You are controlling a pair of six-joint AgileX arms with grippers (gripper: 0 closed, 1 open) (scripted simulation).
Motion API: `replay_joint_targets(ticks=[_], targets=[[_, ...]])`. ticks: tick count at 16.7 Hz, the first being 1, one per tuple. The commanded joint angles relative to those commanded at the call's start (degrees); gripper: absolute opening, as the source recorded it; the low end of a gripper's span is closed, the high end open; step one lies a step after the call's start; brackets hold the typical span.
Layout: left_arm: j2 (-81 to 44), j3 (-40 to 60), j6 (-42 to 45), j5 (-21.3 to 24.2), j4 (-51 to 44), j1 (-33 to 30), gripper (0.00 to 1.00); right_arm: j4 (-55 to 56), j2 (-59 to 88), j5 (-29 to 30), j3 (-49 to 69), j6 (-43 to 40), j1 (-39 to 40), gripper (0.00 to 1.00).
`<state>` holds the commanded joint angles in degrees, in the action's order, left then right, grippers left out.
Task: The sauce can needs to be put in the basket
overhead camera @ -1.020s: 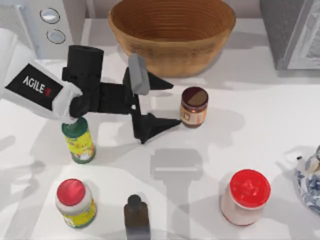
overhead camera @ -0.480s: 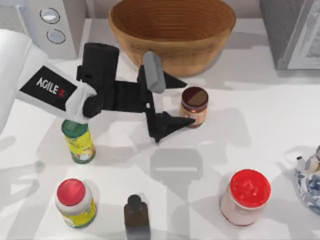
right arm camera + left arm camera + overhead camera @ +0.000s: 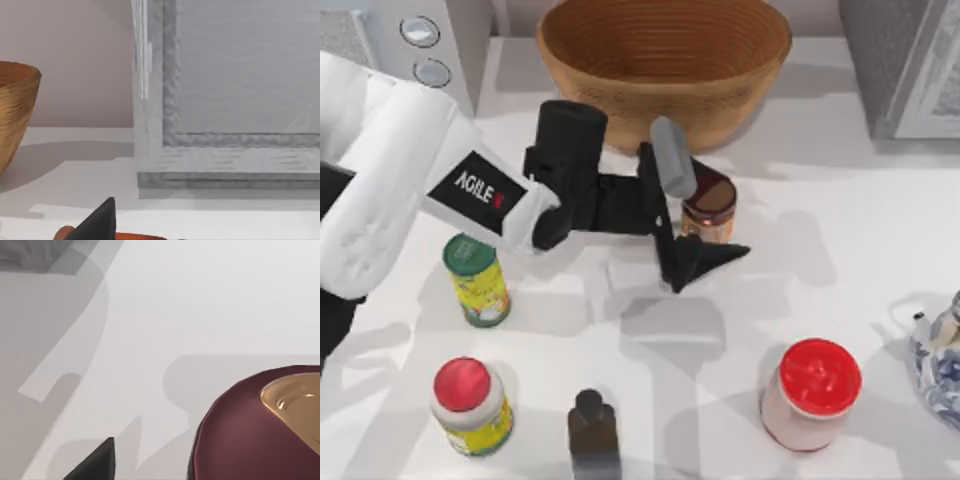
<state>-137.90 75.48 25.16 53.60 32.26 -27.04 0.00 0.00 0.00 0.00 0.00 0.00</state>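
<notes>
Straddling the sauce can (image 3: 708, 210) with fingers spread and not yet clamped, the left gripper (image 3: 705, 215) has everything ahead: can stands on the table just before the basket (image 3: 664, 62), unlifted.

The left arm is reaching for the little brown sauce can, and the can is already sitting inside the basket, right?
Not quite. The top view shows the sauce can standing on the table, in front of the basket, not inside it. The left gripper is indeed reaching for it, fingers open on either side.
</notes>
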Motion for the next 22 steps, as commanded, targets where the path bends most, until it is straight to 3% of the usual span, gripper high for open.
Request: replay_joint_targets(ticks=[5,18,22], targets=[[-0.54,0.25,-0.01,0.07,0.31,0.12,1.0,0.0,0.0,0.0,0.0,0.0,0.0,1.0],[-0.54,0.25,-0.01,0.07,0.31,0.12,0.02,0.0,0.0,0.0,0.0,0.0,0.0,1.0],[-0.54,0.25,-0.01,0.07,0.31,0.12,0.0,0.0,0.0,0.0,0.0,0.0,0.0,1.0]])
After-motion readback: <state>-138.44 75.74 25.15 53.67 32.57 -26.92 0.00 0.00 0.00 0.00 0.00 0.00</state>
